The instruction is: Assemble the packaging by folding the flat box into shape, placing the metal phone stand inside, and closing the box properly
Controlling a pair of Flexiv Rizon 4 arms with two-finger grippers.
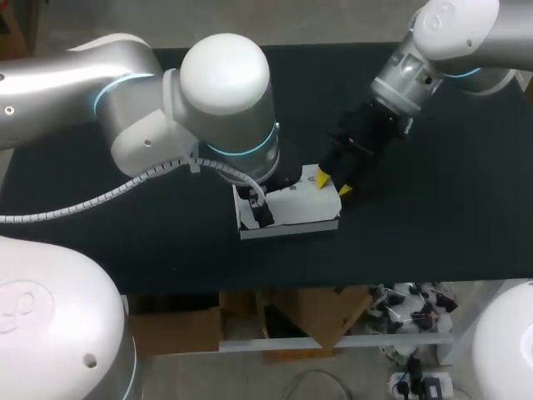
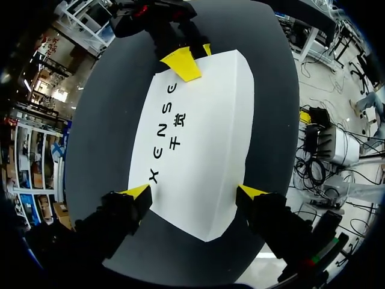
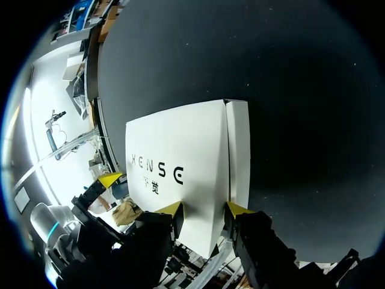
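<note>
1. The white box (image 1: 291, 212) lies folded into shape on the dark desk (image 1: 433, 217), its broad lettered face turned up and its lid down.
2. The left gripper (image 2: 194, 191) straddles one end of the box. Its two yellow tips are spread wide and do not press the box's long sides, so it is not clamped on the box.
3. From overhead, the left arm (image 1: 225, 83) hangs right over that end of the box and hides most of the gripper there.
4. The right gripper (image 3: 204, 209) is at the box's opposite end with its fingers spread. One tip sits on the top face of the box, and the other is against the narrow end panel (image 3: 238, 144), just past the fold.
5. The black lettering (image 2: 168, 129) runs lengthwise along the top of the box, between the two grippers.
</note>
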